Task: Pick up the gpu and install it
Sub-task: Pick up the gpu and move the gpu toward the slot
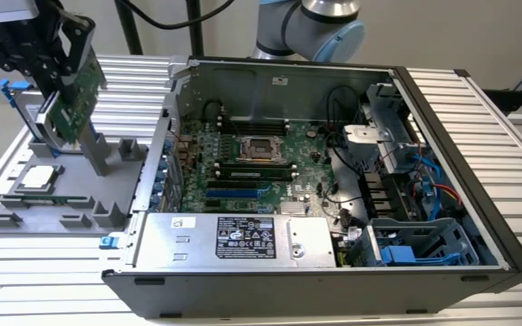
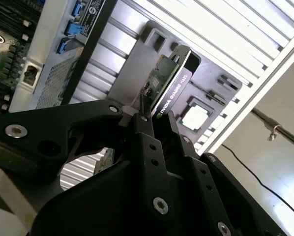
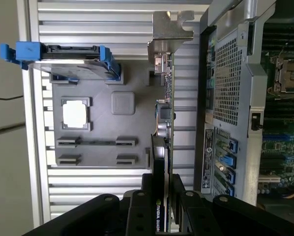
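Pinching the gpu [image 1: 71, 109] by one long edge, the black gripper [image 1: 64, 73] has its fingers [image 2: 146, 137] pressed against both faces of the card, green board on one side and black shroud on the other. The card hangs tilted over the grey tray [image 1: 79, 180], along the tray's edge that faces the open computer case [image 1: 442, 115]. Its silver bracket [image 3: 170, 27] points toward the tray edge where a hard drive with blue rails [image 3: 63, 59] stands. A square processor [image 3: 75, 114] lies in a tray pocket. The tray sits on the ribbed table [image 1: 43, 285], beside the case on the exterior view's left.
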Motion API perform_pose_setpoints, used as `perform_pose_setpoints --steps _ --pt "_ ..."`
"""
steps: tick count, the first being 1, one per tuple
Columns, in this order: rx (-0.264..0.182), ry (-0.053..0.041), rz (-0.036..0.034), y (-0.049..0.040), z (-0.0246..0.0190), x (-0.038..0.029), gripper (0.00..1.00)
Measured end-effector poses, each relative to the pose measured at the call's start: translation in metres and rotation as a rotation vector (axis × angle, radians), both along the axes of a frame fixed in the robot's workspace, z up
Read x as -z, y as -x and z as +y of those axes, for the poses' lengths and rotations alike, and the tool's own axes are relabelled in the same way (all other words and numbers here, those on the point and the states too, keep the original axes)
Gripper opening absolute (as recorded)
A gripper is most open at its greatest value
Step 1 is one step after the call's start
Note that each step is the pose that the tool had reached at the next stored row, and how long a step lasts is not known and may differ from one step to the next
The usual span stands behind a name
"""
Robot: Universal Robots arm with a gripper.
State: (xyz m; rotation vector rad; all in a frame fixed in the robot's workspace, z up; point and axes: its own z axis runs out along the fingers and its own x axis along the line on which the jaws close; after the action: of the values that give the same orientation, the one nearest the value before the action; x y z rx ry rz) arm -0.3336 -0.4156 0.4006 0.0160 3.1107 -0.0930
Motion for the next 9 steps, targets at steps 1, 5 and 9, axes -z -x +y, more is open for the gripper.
perform_pose_setpoints --steps 1,5,9 --pt "0.0 0.0 0.0 0.0 0.0 -0.0005 0.0" --pt "0.0 0.0 0.0 0.0 0.0 -0.0021 0.0" --pt "0.0 -0.0001 -0.0001 0.0 0.0 -0.0033 0.0"
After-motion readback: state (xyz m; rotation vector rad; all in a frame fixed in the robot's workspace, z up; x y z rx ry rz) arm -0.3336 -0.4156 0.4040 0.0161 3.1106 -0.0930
